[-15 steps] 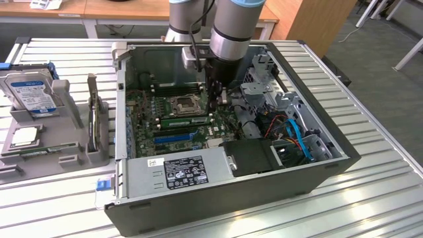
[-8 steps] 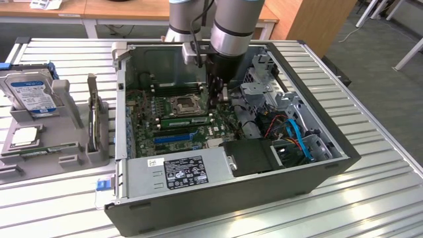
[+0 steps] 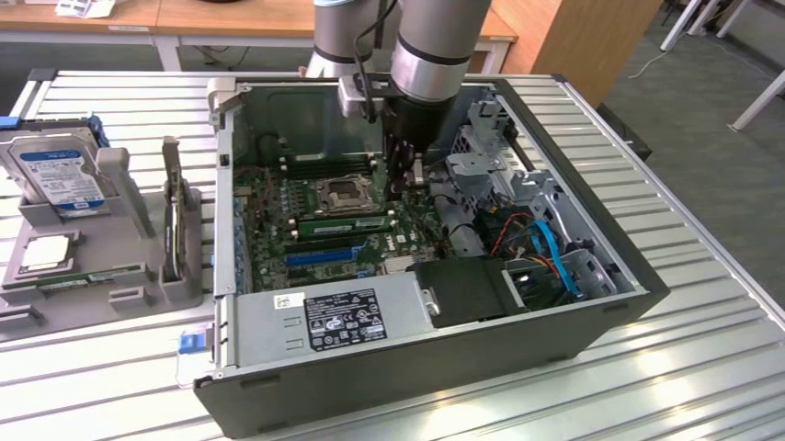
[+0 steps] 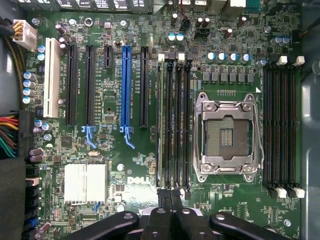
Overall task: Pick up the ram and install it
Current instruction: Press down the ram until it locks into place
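The ram [image 3: 347, 223] is a thin green stick standing on edge in a memory slot beside the empty CPU socket [image 3: 338, 194], inside the open computer case. In the wrist view the ram [image 4: 160, 120] is seen edge-on in the outermost slot of the bank next to the CPU socket [image 4: 227, 136]. My gripper [image 3: 405, 188] hangs inside the case just above the motherboard, near one end of that slot bank. Its black fingers [image 4: 161, 197] are pressed together at the end of the slots, shut, with nothing visible between them.
A blue expansion slot [image 4: 125, 85] and black slots lie beside the memory bank. A second bank of empty memory slots [image 4: 282, 122] sits past the socket. Power supply [image 3: 337, 317], drive cage [image 3: 491, 156] and cables crowd the case. A grey fixture [image 3: 98, 276] holding a hard drive [image 3: 55, 170] stands outside.
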`<move>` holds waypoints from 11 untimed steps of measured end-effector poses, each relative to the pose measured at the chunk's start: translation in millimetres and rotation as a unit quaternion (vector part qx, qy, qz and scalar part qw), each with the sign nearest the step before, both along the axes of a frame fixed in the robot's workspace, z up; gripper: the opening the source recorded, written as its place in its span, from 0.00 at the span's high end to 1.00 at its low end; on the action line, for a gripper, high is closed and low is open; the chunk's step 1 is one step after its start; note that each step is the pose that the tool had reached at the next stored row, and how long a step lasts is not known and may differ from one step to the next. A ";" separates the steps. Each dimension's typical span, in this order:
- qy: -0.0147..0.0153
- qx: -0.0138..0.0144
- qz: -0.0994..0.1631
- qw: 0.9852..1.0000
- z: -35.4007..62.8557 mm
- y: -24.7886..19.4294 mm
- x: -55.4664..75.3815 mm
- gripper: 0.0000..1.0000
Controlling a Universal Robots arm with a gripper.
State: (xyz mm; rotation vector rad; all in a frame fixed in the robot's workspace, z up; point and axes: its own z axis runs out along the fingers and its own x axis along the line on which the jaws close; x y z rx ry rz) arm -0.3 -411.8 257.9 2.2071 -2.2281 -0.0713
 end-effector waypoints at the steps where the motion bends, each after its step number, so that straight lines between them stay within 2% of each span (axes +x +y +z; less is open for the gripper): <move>1: 0.000 0.000 0.000 1.000 0.0 0.0 0.0 0.90; 5: 0.000 0.000 0.000 1.000 0.0 0.0 -0.9 0.90; 11: 0.000 0.000 0.000 1.000 -0.1 0.0 -14.8 0.90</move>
